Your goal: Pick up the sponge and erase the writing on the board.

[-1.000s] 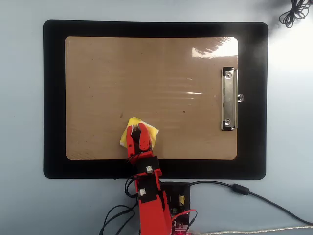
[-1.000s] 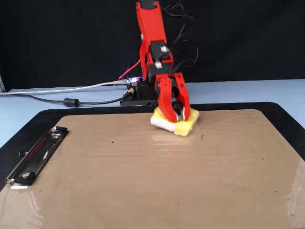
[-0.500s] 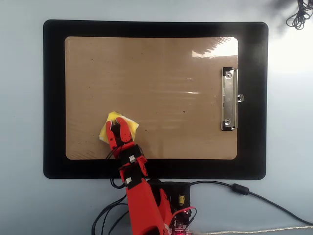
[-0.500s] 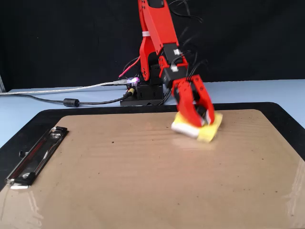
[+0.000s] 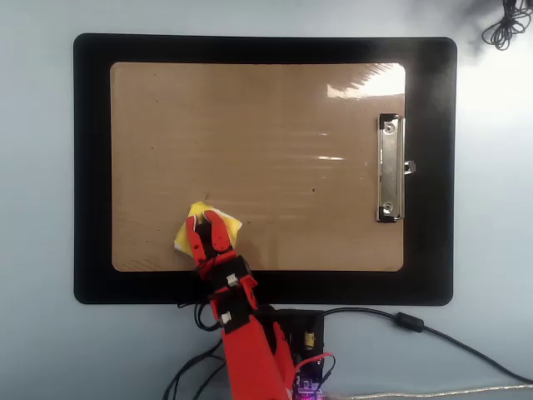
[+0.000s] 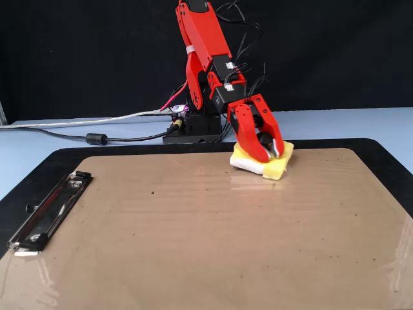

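Observation:
The yellow sponge (image 5: 191, 234) (image 6: 279, 168) lies pressed on the tan board (image 5: 258, 150) (image 6: 206, 239), near the board's lower-left edge in the overhead view. My red gripper (image 5: 206, 223) (image 6: 266, 152) is shut on the sponge, its fingers straddling it from above. In the fixed view the sponge sits at the far side of the board, right of centre. No writing shows on the board in either view, only faint specks and glare streaks. The silver clip (image 5: 389, 169) (image 6: 48, 210) sits on the board's short side.
The board rests on a larger black mat (image 5: 92, 167) (image 6: 39, 169) on a pale blue table. My arm's base (image 5: 296, 333) (image 6: 193, 126) and its cables (image 5: 416, 325) (image 6: 90, 137) lie just past the mat's edge. A coiled cord (image 5: 508, 17) sits at the overhead view's top right.
With the sponge held, my gripper slid left along the board's lower edge in the overhead view, then came back slightly to the right.

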Motion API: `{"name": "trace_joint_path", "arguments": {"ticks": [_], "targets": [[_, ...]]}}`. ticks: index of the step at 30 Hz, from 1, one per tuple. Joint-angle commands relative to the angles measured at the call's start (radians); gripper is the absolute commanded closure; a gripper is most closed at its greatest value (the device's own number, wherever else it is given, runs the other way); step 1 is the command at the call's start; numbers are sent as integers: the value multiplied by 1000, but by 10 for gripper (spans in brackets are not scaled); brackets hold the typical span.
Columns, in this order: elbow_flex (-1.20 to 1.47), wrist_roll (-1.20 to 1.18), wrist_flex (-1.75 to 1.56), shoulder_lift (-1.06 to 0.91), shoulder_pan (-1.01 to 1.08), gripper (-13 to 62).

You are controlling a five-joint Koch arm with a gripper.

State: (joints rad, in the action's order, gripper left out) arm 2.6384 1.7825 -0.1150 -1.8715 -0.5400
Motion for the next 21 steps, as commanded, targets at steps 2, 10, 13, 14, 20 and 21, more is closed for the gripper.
{"name": "trace_joint_path", "arguments": {"ticks": [2, 10, 13, 14, 20, 21], "targets": [[-199, -17, -31, 232, 46, 573], [5, -26, -51, -31, 60, 573], [-49, -21, -58, 38, 18, 573], [-71, -17, -57, 61, -23, 573], [-169, 204, -51, 144, -364, 573], [-181, 230, -51, 152, -402, 573]]}}
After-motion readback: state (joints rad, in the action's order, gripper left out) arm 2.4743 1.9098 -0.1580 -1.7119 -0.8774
